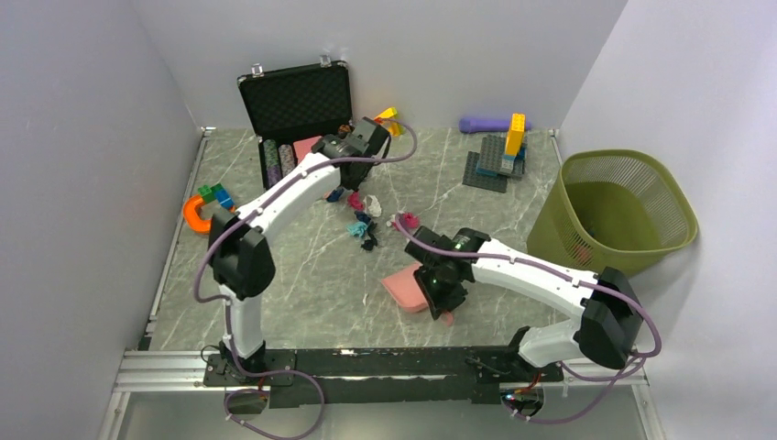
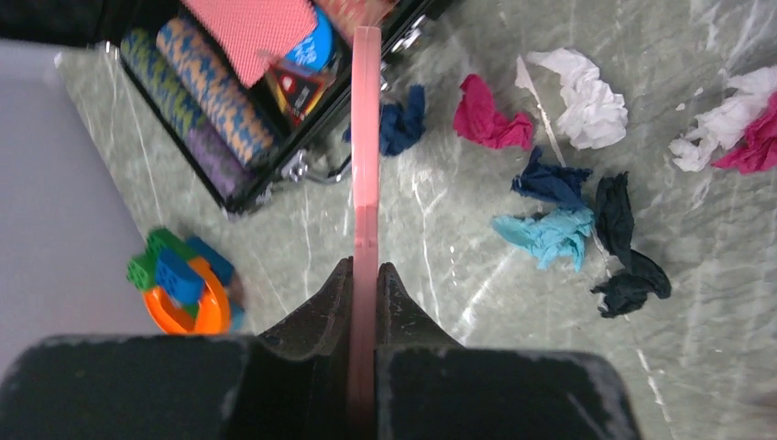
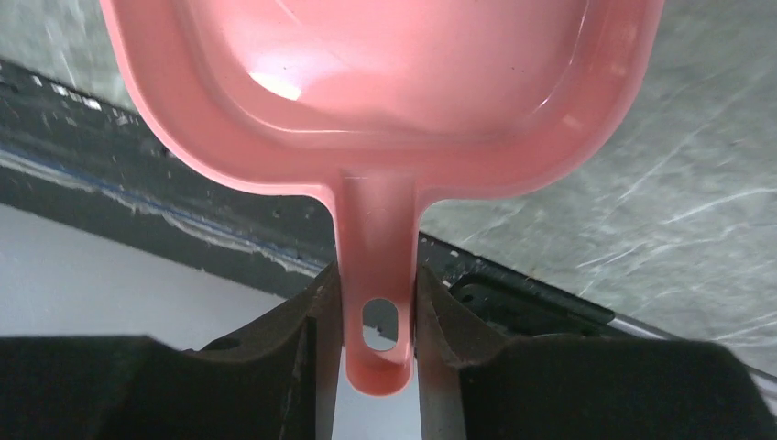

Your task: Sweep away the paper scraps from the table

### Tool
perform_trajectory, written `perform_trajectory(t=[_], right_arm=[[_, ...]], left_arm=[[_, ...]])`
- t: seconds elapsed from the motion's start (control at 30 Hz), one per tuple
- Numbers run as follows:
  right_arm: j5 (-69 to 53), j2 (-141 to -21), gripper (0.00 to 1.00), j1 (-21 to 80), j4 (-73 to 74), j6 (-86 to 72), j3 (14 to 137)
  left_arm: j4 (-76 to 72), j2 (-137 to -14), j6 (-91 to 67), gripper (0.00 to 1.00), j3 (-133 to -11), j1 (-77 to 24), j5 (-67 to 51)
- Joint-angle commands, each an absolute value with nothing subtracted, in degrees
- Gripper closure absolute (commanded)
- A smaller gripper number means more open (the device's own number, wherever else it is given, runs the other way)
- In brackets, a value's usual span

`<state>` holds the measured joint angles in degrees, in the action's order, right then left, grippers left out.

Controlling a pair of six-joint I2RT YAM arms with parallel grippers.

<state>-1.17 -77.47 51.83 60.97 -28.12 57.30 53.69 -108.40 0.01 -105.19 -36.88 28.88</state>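
Paper scraps [image 2: 550, 234] in magenta, white, navy, teal and black lie loose on the grey-green marbled counter [image 1: 302, 275], between our two end effectors. Our left end effector [image 2: 365, 275] is clamped on a thin pink tool [image 2: 366, 137] seen edge-on. In its wrist view the scraps sit to its right and an open black case [image 1: 295, 101] of poker chips [image 2: 206, 87] to its left. Our right end effector [image 3: 376, 307] grips the handle of a pink dustpan [image 3: 385, 82]. Plain pale walls enclose the counter, and a green mesh basket [image 1: 612, 213] stands to the right of that end effector.
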Motion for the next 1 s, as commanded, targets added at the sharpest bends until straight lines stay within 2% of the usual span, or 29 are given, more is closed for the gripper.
perform_trajectory(t=[0.0,0.23,0.4,0.7,0.97], right_arm=[[-6.14,-75.47,1.00,54.65,60.16,-31.70,54.55],[-9.87,-77.80,1.00,55.81,53.81,-32.66,52.01],[-8.01,-85.14,1.00,55.80,53.50,-30.03,57.14],[-3.44,-95.14,1.00,53.19,52.53,-26.63,64.64],[3.05,-97.70,1.00,53.21,48.86,-26.98,64.09]], left_arm=[[48.50,-113.34,15.60,1.00,-111.12,-36.90,24.86],[47.52,-122.32,26.80,1.00,-112.73,-41.68,24.85],[54.55,-124.96,25.71,1.00,-113.14,-43.95,20.54],[76.17,-123.43,12.29,1.00,-120.38,-43.79,-3.83],[76.34,-110.87,5.33,0.99,-113.65,-44.32,-8.05]])
